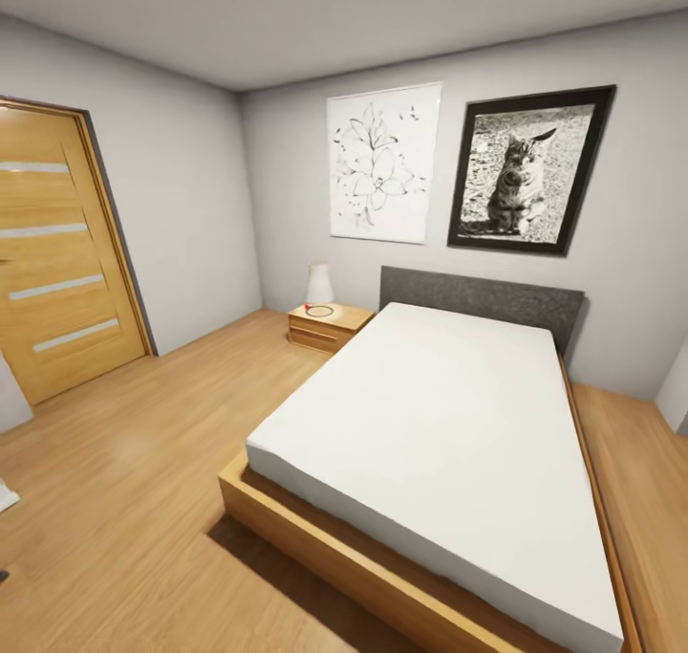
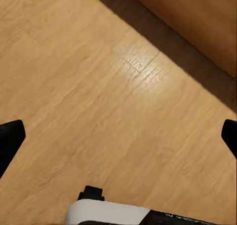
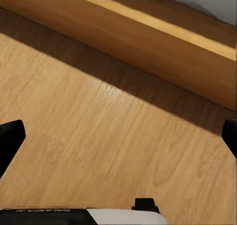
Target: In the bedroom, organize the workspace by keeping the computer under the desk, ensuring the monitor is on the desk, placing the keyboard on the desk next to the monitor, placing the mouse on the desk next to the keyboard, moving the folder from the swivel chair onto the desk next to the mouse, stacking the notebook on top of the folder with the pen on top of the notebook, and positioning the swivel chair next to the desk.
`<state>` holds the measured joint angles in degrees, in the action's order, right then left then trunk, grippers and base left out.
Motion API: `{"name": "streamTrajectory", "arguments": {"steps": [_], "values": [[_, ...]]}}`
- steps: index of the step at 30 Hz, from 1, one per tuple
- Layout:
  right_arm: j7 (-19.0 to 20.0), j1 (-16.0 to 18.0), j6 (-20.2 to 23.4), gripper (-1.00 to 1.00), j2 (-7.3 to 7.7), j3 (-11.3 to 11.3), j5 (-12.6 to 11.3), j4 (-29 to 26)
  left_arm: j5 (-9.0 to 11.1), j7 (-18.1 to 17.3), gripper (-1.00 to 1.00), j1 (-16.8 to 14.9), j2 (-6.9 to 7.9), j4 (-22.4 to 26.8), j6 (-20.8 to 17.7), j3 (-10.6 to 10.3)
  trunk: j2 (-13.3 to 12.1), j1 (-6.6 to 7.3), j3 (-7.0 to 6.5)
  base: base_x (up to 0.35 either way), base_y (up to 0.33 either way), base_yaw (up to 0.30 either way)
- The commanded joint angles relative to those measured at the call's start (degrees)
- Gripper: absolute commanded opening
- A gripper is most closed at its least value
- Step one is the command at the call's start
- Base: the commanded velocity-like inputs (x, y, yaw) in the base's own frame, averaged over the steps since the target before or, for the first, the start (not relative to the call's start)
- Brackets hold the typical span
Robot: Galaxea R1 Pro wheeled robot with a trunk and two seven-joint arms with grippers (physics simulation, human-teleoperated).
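Observation:
I am in the bedroom; only bits of the desk and the swivel chair show at the left edge, and the other task things are out of view. My left gripper hangs open over bare wooden floor, its dark fingertips far apart with nothing between them. My right gripper is open too, empty, above floor boards close to the bed's wooden frame.
A large bed with a white mattress on a low wooden frame stands ahead to the right. A small wooden nightstand with a white lamp stands at its far corner. A wooden door is on the left wall. Open floor lies between.

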<state>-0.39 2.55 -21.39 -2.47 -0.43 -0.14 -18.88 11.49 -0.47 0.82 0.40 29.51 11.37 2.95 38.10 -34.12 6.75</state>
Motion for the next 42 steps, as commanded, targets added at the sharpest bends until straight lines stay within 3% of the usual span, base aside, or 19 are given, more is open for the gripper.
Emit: {"name": "streamTrajectory", "arguments": {"steps": [1, 2, 3, 6, 8, 9, 10, 15, 16, 19, 20, 23, 28, 33, 42], "values": [[-0.04, 0.69, -0.18, 1.00, -0.01, -0.05, -0.02, -0.08, 2.57, -0.11, 1.00, 0.03, 0.17, 0.39, 0.02, 0.25, -0.35, 0.21, -0.09, 0.000, 0.000, 0.287], [-0.04, 1.31, -0.17, 1.00, -0.01, -0.06, -0.04, -0.12, 4.50, -0.18, 1.00, 0.03, 0.32, 0.62, -0.01, 0.49, -0.75, 0.43, -0.26, 0.000, 0.000, 0.285], [-0.03, 2.37, -0.19, 1.00, 0.00, -0.07, -0.10, -0.03, 7.77, -0.31, 1.00, 0.02, 0.51, 0.81, -0.08, 0.80, -1.15, 0.65, -0.41, 0.000, 0.000, 0.282], [-0.04, 3.44, -0.33, 1.00, 0.01, -0.09, -0.18, 0.33, 10.68, -0.42, 1.00, 0.04, 0.68, 0.06, -0.02, 1.07, -2.35, 1.31, -0.88, 0.000, 0.000, 0.280], [-0.05, 4.26, -2.54, 1.00, 0.07, -0.18, -0.45, 0.83, 12.85, -0.39, 1.00, 0.04, 1.12, -3.69, 1.18, 1.36, -3.15, 1.75, -1.20, 0.000, 0.000, 0.276], [-0.05, 4.38, -3.71, 1.00, 0.10, -0.24, -0.50, 1.18, 13.19, -0.35, 1.00, 0.04, 1.44, -4.38, 2.72, 1.50, -3.55, 1.97, -1.37, 0.000, 0.000, 0.276], [-0.04, 4.51, -5.97, 1.00, 0.16, -0.29, -0.55, 3.69, 13.72, -0.51, 1.00, 0.03, 1.78, -5.61, 9.28, 1.56, -3.96, 2.19, -1.54, 0.000, 0.000, 0.275], [-0.05, 4.52, -7.47, 1.00, 0.14, -0.24, -0.38, 5.41, 13.47, -0.53, 1.00, 0.03, 1.44, -9.82, 15.82, 0.82, -5.96, 3.29, -2.32, 0.000, 0.000, 0.274], [-0.05, 4.55, -8.05, 1.00, 0.11, -0.16, -0.29, 5.79, 12.94, -0.46, 1.00, 0.03, 1.39, -11.13, 19.44, -0.07, -5.96, 3.29, -2.28, 0.000, 0.000, 0.270], [-0.16, 4.55, -8.75, 1.00, 0.09, 0.04, -0.20, 5.98, 12.61, -0.51, 1.00, 0.05, 1.37, -11.85, 23.50, -0.62, -5.96, 3.29, -2.18, 0.000, 0.000, 0.269], [-1.48, 4.57, -9.52, 1.00, 0.04, 0.27, -0.09, 6.07, 12.39, -0.61, 1.00, 0.03, 1.36, -13.19, 27.29, -0.99, -5.96, 3.29, -2.14, 0.007, 0.000, 0.268], [-3.53, 4.56, -10.29, 1.00, 0.02, 0.42, 0.17, 6.11, 11.93, -0.65, 1.00, 0.05, 1.36, -14.32, 28.66, -1.59, -5.96, 3.29, -2.03, 0.004, 0.000, 0.268], [-6.21, 4.55, -11.20, 1.00, -0.06, 0.50, 2.18, 6.18, 9.31, -0.45, 1.00, 0.03, 1.43, -15.22, 29.41, -3.02, -5.96, 3.29, -1.92, 0.012, 0.000, 0.272], [-6.74, 4.56, -11.43, 1.00, -0.08, 0.52, 3.97, 6.22, 8.65, -0.34, 1.00, 0.03, 1.45, -15.49, 29.02, -3.41, -5.96, 3.29, -1.89, 0.176, 0.000, 0.282], [-6.67, 4.55, -11.70, 1.00, -0.08, 0.47, 4.27, 6.23, 8.55, -0.25, 1.00, 0.06, 1.48, -15.56, 28.94, -3.48, -5.96, 3.29, -1.89, 0.275, 0.000, 0.145]]}}
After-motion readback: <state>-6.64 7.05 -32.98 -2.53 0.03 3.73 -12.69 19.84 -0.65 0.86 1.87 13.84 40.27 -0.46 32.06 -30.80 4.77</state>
